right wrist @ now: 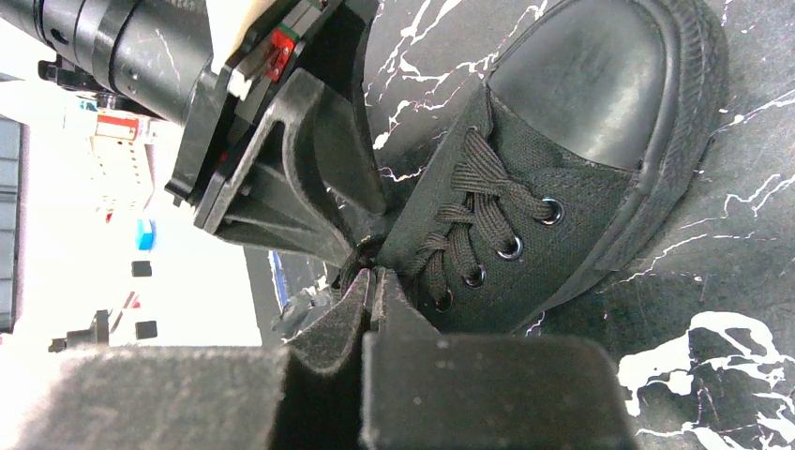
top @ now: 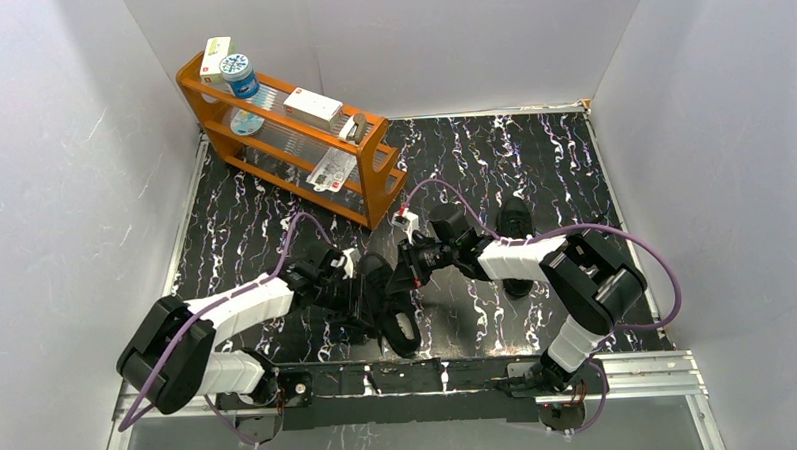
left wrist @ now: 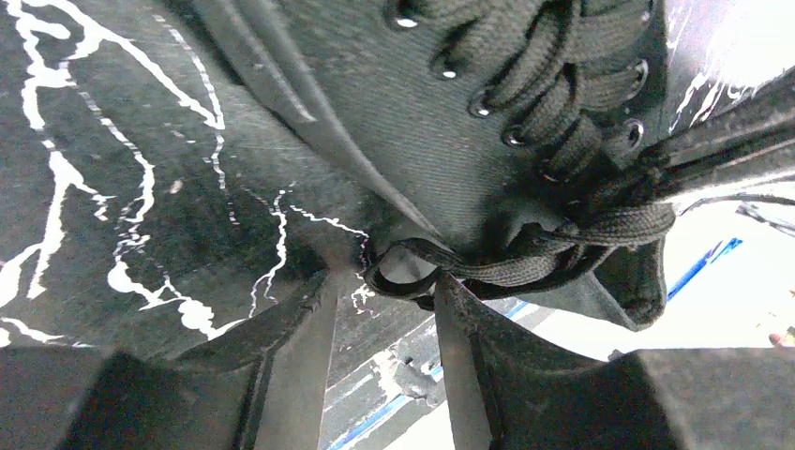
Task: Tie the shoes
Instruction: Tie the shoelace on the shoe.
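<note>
With the black sneaker (right wrist: pixel 562 187) lying on the tabletop (right wrist: pixel 731 281) between the 2 hands, use the right hand (right wrist: pixel 371 281), closed tight at the knot, as anchor, and shut the part-open left hand (left wrist: pixel 386 284) squarely on the lace loop (left wrist: pixel 412 249) before pulling outward.

- Lab test bench: plain white walls (top: pixel 62 147) box in a black marbled tabletop (top: pixel 533 170).
- Two robot arms (top: pixel 242 302) sit bolted to a metal rail (top: pixel 640 375) at its edge.
- An orange rack (top: pixel 381 186) holds small props.
</note>
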You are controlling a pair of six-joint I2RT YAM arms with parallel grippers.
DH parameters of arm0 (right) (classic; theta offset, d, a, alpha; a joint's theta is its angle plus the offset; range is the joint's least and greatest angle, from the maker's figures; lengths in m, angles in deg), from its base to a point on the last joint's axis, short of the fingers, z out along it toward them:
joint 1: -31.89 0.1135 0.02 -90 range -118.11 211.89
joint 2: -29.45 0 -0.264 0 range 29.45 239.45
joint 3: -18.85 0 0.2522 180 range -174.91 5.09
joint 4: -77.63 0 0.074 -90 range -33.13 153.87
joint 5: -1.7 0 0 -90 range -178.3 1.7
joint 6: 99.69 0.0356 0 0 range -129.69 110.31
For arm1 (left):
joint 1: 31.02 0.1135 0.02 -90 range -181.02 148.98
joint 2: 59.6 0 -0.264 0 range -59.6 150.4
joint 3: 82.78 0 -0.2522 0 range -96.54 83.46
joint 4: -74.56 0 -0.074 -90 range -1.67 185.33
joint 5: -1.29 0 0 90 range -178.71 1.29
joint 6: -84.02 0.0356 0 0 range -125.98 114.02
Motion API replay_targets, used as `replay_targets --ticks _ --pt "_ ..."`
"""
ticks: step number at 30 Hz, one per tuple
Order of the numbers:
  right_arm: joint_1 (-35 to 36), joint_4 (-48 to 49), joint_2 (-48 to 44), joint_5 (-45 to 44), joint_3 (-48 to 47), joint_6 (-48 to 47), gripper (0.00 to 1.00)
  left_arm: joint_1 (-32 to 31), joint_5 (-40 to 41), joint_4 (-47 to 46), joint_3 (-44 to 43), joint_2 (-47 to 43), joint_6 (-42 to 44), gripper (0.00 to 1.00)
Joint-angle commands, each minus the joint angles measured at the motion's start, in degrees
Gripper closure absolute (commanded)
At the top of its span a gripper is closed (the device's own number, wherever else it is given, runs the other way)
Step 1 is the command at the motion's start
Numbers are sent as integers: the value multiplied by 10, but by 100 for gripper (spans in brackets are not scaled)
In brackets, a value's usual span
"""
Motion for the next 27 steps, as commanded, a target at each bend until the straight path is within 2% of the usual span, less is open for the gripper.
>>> replay_targets --ticks 1,6,12,14,17,22,27 --pt "3 24 -17 9 -2 1 100 -19 -19 -7 -18 5 35 58" --pt "3 23 -18 8 -5 3 100 -45 0 -13 -21 25 30 52" --pt "3 20 -19 7 -3 2 100 -56 21 -21 -31 59 31 52" --pt "3 19 -21 6 -2 2 100 -56 34 -20 -32 72 27 59" --pt "2 18 -22 5 0 2 100 -57 50 -16 -31 82 14 76" --pt "3 17 -30 -12 3 7 100 -58 57 2 -23 28 -14 96" --pt "1 23 -53 -63 14 24 100 -58 36 41 -16 8 -46 100"
